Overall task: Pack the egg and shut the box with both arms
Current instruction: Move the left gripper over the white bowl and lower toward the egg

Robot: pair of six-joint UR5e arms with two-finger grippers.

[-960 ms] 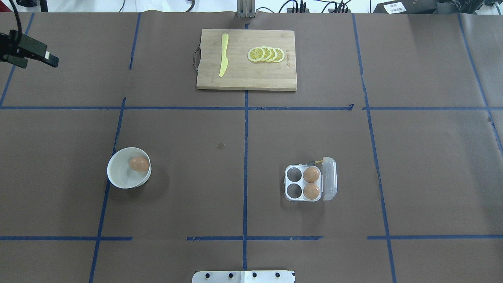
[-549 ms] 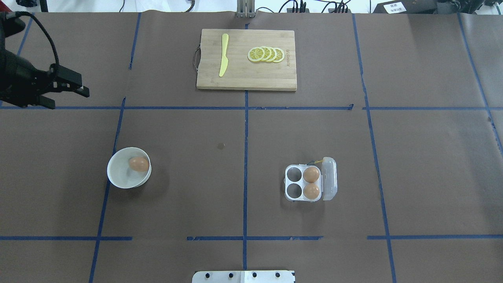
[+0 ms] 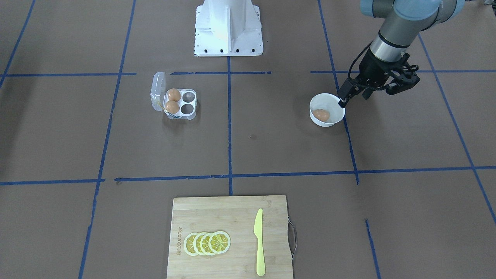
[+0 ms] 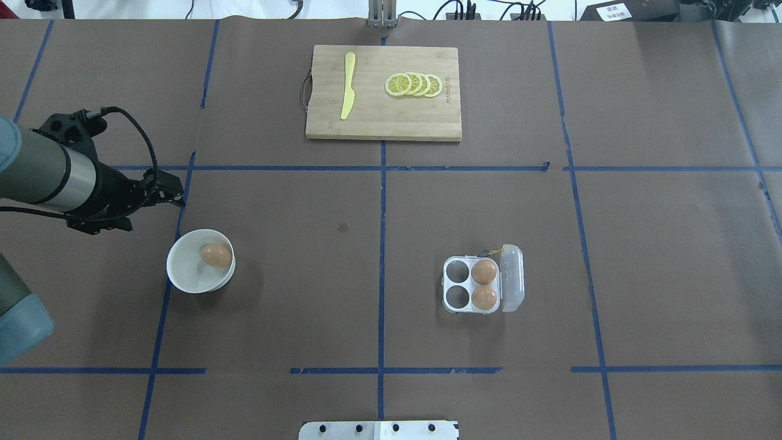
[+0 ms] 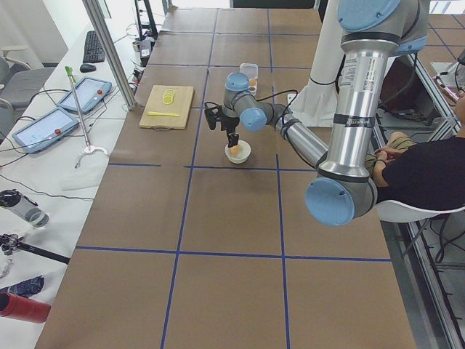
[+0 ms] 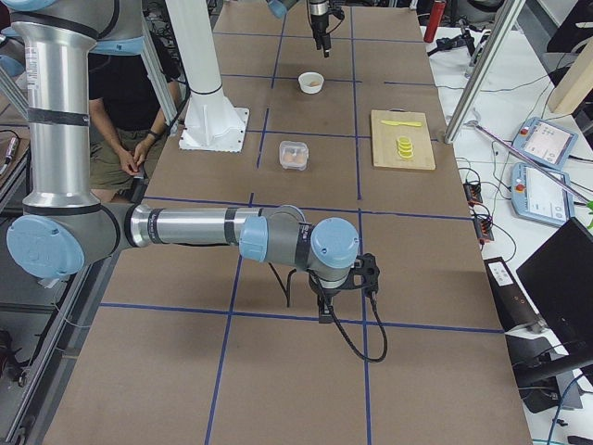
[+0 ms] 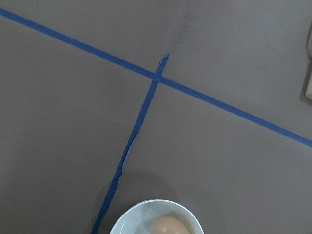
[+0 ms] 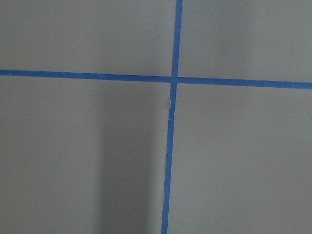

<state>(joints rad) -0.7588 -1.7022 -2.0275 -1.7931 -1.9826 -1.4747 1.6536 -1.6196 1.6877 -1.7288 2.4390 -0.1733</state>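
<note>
One orange-brown egg (image 4: pixel 215 255) lies in a round white bowl (image 4: pixel 183 280) at the left of the table. It also shows in the left wrist view (image 7: pixel 168 228). The clear box (image 4: pixel 456 269) stands right of centre with its lid (image 4: pixel 512 278) open to the right. It holds two eggs (image 4: pixel 484 271) in its right-hand cells, and the two left-hand cells are bare. My left gripper (image 4: pixel 149 211) hangs open and empty just behind and left of the bowl, apart from it. My right gripper (image 6: pixel 338 295) shows only in the exterior right view, far from the box; it is open.
A wooden cutting board (image 4: pixel 379 125) lies at the table's far middle, with a yellow knife (image 4: pixel 347 85) and lemon slices (image 4: pixel 414 85) on it. The white pedestal (image 3: pixel 228 27) stands at the robot's side. Blue tape lines cross the brown table.
My left arm has swung in from the far left edge toward the bowl, and more of the arm now shows. The eggs, bowl and box have not moved.
</note>
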